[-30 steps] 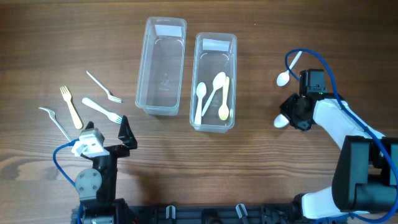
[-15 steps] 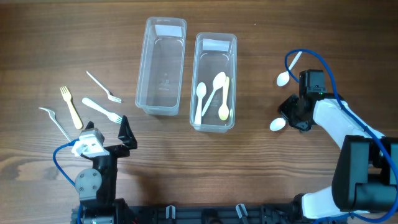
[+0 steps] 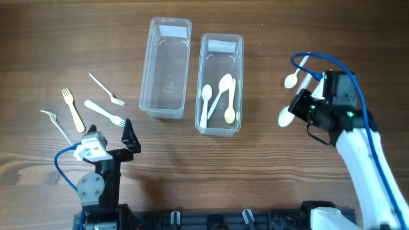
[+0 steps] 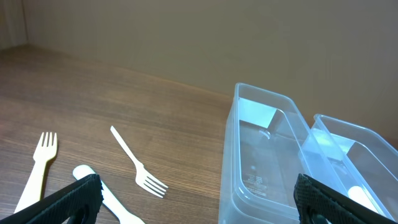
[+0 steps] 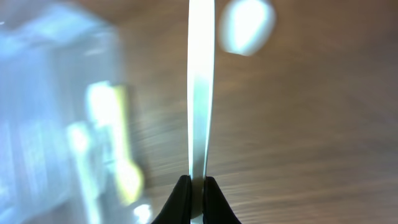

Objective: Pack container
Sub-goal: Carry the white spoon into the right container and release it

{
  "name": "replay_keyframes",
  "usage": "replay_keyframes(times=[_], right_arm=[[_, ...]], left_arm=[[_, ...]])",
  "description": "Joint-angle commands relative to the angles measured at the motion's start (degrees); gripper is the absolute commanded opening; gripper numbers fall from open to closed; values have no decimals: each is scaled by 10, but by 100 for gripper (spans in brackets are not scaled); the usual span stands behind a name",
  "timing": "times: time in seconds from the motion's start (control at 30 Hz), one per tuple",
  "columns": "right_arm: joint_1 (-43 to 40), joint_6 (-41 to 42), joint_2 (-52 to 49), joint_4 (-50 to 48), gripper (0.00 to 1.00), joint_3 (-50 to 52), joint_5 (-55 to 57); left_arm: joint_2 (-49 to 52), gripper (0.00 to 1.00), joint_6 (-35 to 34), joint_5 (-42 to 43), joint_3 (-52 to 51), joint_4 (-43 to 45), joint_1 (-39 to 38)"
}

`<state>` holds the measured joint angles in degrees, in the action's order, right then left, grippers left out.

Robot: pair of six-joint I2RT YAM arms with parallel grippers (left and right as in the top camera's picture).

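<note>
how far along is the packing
Done: three spoons lie in the right container. In hand: the right gripper is shut on a white spoon, above the table. Left: a loose spoon and four forks on the table; the left container is empty.

text: none readable | labels: none | numbers: none | signs: none

White arm links, black joints, blue cables, black jaws.
</note>
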<state>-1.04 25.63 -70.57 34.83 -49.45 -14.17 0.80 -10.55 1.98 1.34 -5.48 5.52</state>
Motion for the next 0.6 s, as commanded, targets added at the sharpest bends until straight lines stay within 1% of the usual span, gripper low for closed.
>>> replay_keyframes(times=[0.0, 0.1, 0.23, 0.33, 0.43, 0.47, 0.5, 0.53, 0.57], right_arm=[[47, -74, 52, -16, 4, -14, -104], [106, -75, 63, -52, 4, -13, -103], [188, -52, 33, -141, 4, -13, -86], [228, -44, -8, -189, 4, -13, -64], [259, -31, -76, -240, 6, -13, -64], [260, -24, -92, -250, 15, -13, -65], [260, -13, -106, -258, 16, -13, -65], [260, -8, -120, -265, 35, -13, -65], [260, 0, -132, -275, 57, -13, -67]], left_arm=[[-4, 100, 11, 1, -4, 1, -2], [-4, 100, 11, 1, -4, 1, -2], [-4, 100, 11, 1, -4, 1, -2], [-4, 100, 11, 1, -4, 1, -2], [-4, 100, 11, 1, -4, 1, -2], [-4, 100, 11, 1, -4, 1, -2], [-4, 100, 11, 1, -4, 1, -2], [-4, 100, 11, 1, -4, 1, -2], [-4, 100, 11, 1, -4, 1, -2]])
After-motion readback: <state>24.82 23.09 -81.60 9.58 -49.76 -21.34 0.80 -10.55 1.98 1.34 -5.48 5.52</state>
